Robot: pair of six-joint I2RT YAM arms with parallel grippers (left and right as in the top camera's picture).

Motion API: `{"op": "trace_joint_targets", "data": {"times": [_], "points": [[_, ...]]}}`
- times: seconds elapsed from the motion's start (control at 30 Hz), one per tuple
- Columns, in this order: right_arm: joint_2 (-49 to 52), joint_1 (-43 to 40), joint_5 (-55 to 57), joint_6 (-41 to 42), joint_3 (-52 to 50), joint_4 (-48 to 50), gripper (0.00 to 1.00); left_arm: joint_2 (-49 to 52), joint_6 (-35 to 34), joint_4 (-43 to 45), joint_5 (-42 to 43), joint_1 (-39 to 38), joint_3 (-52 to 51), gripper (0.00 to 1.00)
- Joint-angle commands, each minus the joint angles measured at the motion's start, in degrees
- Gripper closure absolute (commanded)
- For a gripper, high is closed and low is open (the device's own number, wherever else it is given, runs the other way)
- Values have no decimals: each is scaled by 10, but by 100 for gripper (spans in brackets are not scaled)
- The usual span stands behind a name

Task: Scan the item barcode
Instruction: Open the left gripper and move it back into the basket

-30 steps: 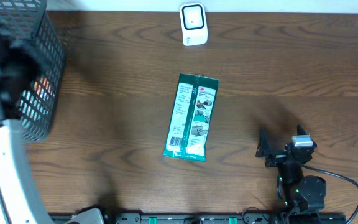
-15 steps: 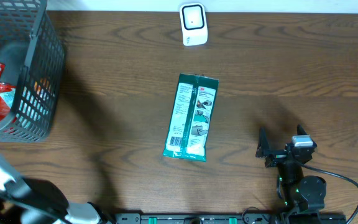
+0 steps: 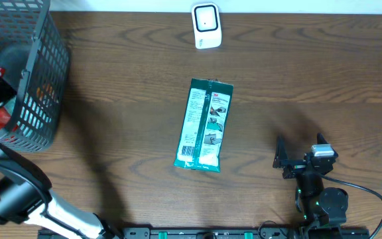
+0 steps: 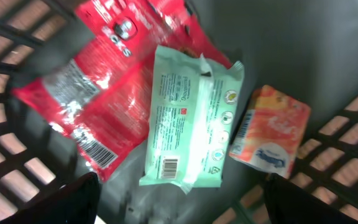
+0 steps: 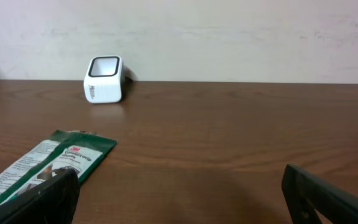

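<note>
Packet central, scanner at table far edge, basket leftmost

**Tabletop**: dark brown wood or wood-look. Long wavy grain runs from left to right. It is one unbroken surface that fills almost the whole overhead view. The finish is satin, with a faint sheen in the low view from the right side.

**Wall**: pale cream, matte and slightly mottled. It meets the far edge of the tabletop in a straight line. From overhead it shows only as a narrow light strip along the top edge.

**Rail**: black, running along the near edge of the tabletop.

**Light:** soft and even, coming from above. Shadows on the wood are broad and blurred, with a dim patch at right and a darker band at lower left.
</note>
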Motion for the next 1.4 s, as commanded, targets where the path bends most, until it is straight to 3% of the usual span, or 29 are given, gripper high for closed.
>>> {"op": "trace_joint_targets", "data": {"times": [0.0,0.5,0.73,1.1,1.17,1.3,1.37], "points": [[-3,-5,-1,-9,-1,-2,1,39,12,0,8,2,3,15],[-3,-5,-1,-9,-1,-2,1,134,12,18,8,2,-7,16],[-3,-5,-1,-9,-1,-2,1,136,12,32,16,2,-23,39],[-3,-5,-1,-9,-1,-2,1,136,12,40,35,2,-47,41],[-3,-5,-1,-9,-1,-2,1,136,12,45,52,2,-53,48],[-3,-5,-1,-9,-1,-2,1,133,11,45,78,2,-50,87],[-3,-5,-1,-9,-1,-2,1,130,10,39,82,3,-42,92]]}}
